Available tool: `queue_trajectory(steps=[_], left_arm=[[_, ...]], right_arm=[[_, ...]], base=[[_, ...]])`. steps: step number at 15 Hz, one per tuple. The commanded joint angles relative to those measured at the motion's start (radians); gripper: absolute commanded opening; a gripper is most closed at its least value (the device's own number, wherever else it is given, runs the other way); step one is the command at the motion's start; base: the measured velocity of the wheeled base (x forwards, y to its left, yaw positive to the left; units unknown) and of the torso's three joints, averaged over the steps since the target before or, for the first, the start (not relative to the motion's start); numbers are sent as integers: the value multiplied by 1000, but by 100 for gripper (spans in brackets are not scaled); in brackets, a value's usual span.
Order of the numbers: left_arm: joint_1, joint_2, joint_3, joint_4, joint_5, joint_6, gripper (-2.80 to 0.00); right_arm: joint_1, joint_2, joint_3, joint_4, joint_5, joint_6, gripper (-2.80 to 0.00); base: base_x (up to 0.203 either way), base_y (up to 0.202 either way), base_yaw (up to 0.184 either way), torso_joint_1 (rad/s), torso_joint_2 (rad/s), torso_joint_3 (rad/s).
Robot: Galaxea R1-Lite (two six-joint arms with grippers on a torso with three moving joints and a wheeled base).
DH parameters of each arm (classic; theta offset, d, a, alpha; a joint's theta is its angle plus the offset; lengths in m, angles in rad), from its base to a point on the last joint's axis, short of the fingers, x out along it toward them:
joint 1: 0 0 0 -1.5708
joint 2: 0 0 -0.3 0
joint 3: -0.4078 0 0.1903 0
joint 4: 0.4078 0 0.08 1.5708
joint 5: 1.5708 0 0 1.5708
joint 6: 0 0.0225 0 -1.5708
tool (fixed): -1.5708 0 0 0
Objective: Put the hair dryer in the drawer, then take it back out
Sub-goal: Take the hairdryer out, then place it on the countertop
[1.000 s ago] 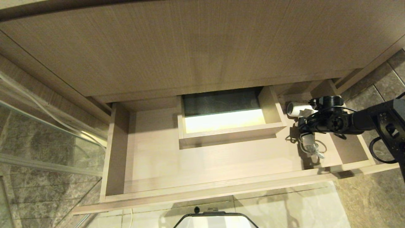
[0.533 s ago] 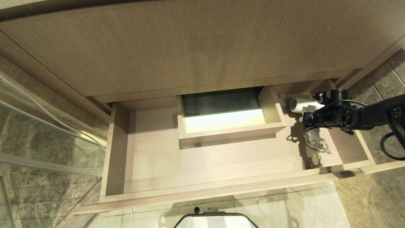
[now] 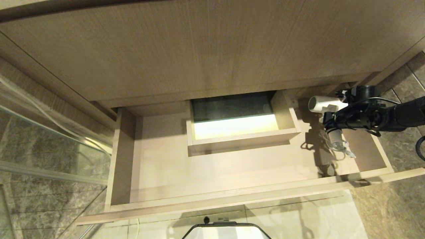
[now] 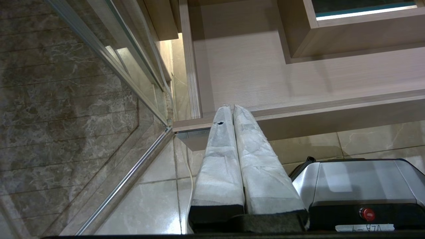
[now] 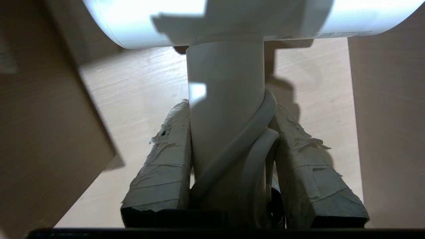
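Right gripper (image 3: 332,117) clamped on the hair dryer (image 3: 320,104) handle has drifted up and rightward over the drawer (image 3: 232,172) – looks like it's coming back out – left gripper (image 4: 232,114) parked, fingers pressed together.

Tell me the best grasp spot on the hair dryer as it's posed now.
The handle: the right gripper already pinches the hair dryer there, fingers on opposite sides, coming up from the handle's cord end. The handle is narrow; the barrel looks too thick.
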Motion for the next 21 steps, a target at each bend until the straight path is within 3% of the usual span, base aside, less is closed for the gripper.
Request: queue_trajectory(steps=[1, 8, 12, 21], left_arm=[[0, 0, 0, 0, 0, 0, -280], [-1, 2, 0, 0, 0, 0, -280], [0, 1, 0, 0, 0, 0, -280], [0, 2, 0, 0, 0, 0, -280]], right_arm=[[0, -85, 60, 5, 2, -9, -280], [-3, -388, 247, 107, 2, -97, -280], [-18, -613, 331, 270, 2, -190, -280], [-22, -1068, 234, 704, -2, -234, -280]], base=[[0, 0, 0, 0, 0, 0], [0, 0, 0, 0, 0, 0], [0, 0, 0, 0, 0, 0], [0, 0, 0, 0, 0, 0]])
